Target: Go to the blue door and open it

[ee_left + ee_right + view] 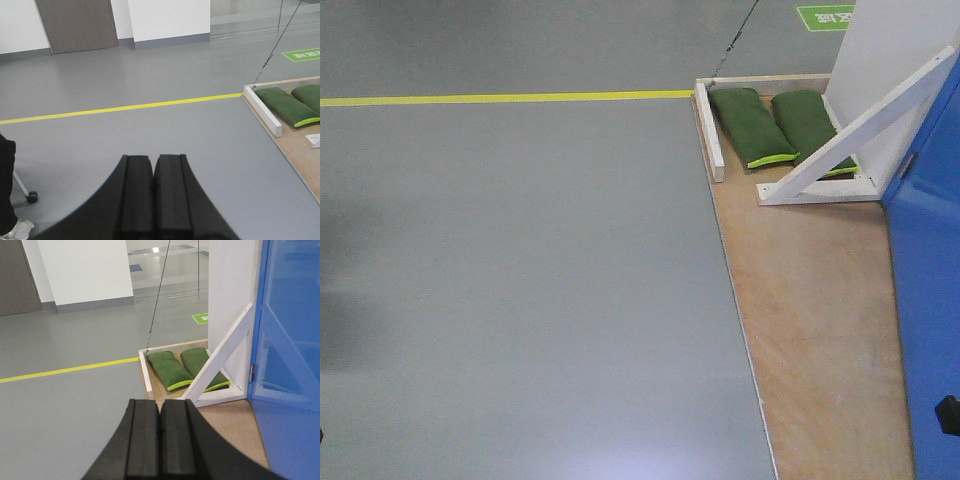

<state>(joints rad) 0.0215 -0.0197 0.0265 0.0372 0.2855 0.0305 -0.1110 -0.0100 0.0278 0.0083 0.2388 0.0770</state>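
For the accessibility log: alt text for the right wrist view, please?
Blue door fills the right edge, beside a white brace and two green sandbags on a wooden base; right gripper, jaws shut, in the foreground.

We see the door along the right edge of the platform, two sandbags side by side at its far end behind the brace, and the floor line running left.
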